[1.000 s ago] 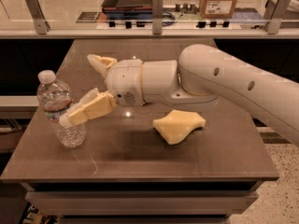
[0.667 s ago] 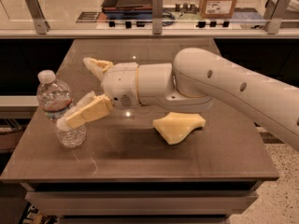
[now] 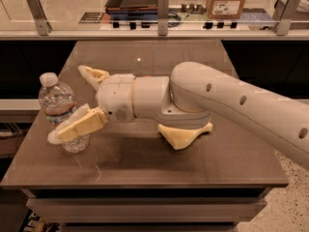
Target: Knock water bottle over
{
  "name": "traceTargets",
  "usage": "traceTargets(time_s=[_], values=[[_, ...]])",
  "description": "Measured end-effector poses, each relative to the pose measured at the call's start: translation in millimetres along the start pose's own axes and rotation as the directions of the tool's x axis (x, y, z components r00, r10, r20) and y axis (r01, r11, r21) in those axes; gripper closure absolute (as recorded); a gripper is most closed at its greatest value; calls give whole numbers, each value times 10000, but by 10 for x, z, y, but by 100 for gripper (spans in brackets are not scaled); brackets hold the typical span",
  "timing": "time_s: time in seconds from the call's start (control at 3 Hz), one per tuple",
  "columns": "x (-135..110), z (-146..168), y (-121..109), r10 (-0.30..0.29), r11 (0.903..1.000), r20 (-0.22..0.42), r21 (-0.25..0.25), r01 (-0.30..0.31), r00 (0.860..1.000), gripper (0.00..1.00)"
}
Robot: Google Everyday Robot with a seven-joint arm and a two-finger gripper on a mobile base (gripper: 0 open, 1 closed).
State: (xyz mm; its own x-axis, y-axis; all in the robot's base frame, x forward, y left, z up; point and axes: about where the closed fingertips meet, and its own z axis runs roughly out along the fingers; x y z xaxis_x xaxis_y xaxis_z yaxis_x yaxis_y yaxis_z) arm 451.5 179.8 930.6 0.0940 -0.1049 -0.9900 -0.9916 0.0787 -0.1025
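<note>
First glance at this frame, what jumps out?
The big white arm sweeps in from the right across the brown table. Its gripper is open at the table's left edge, with one finger lying across the front of the water bottle, which stands upright. A pale yellow object lies on the table just under the arm.
</note>
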Motion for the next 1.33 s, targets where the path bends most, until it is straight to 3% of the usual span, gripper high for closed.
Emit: traceTargets(time_s=[0.67,1.33], values=[[106,58,107,46,9997,343,221,-54,9994,0],[83,89,140,-9,9999,352,159,4,9994,39]])
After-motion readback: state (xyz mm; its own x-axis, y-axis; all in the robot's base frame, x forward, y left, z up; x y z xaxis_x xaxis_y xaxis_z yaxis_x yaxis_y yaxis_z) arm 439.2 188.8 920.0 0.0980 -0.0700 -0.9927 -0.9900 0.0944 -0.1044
